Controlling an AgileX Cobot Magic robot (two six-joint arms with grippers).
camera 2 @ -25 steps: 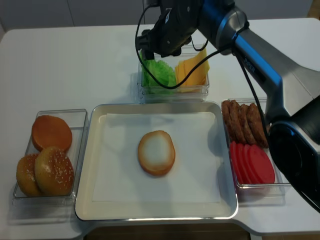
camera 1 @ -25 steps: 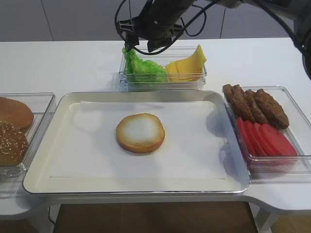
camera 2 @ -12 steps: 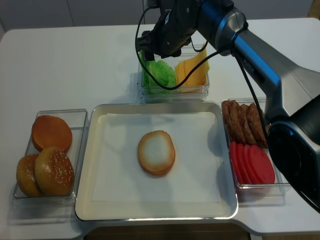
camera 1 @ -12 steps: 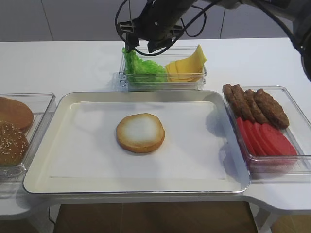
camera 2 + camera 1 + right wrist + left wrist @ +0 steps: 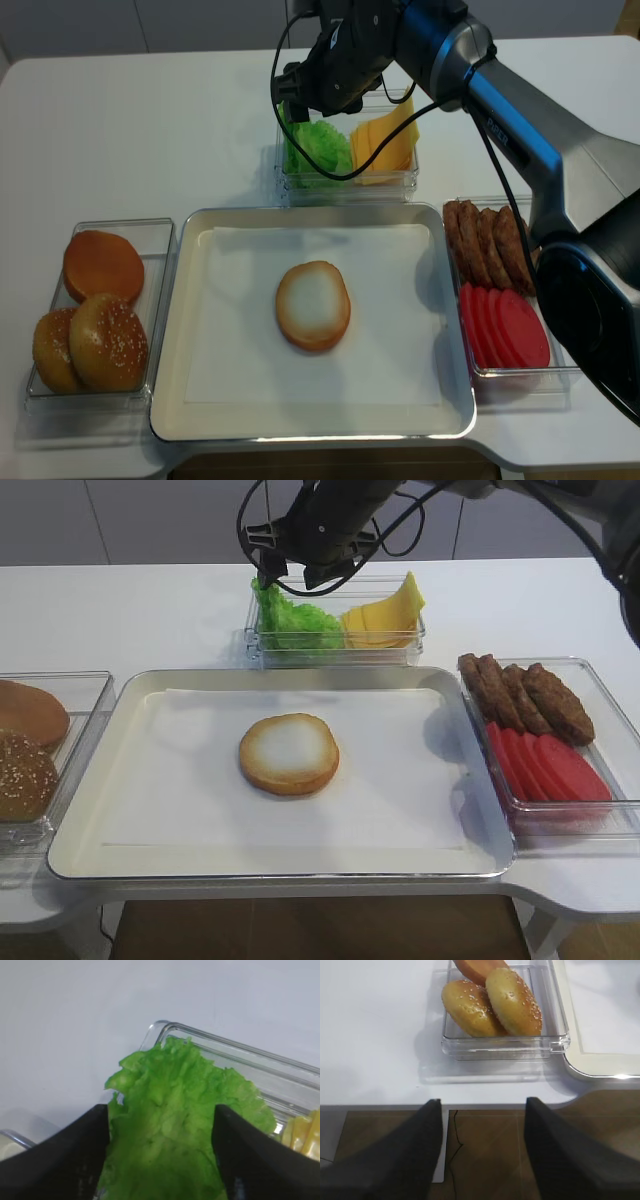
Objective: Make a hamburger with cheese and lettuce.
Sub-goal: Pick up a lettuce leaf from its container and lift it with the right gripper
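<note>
The hamburger bun half (image 5: 288,753) lies cut face up in the middle of the paper-lined tray (image 5: 80,855); it also shows in the realsense view (image 5: 313,305). The cheese slices (image 5: 385,615) stand fanned in the right half of a clear box at the back. A heap of green lettuce leaves (image 5: 295,620) fills the left half; no single leaf lies apart. My right gripper (image 5: 288,578) hovers open just over the heap, with its fingers either side of the leaves (image 5: 175,1110) in the right wrist view. My left gripper (image 5: 483,1101) is open and empty over the table's front edge.
A clear box (image 5: 95,695) at the left holds sesame-topped buns (image 5: 512,1000) and a smooth brown bun (image 5: 103,265). A clear box (image 5: 600,825) at the right holds brown patties (image 5: 525,695) and red tomato slices (image 5: 545,765). The right arm's cables hang over the back box.
My right gripper has shifted very slightly above the lettuce box. Nothing else has moved.
</note>
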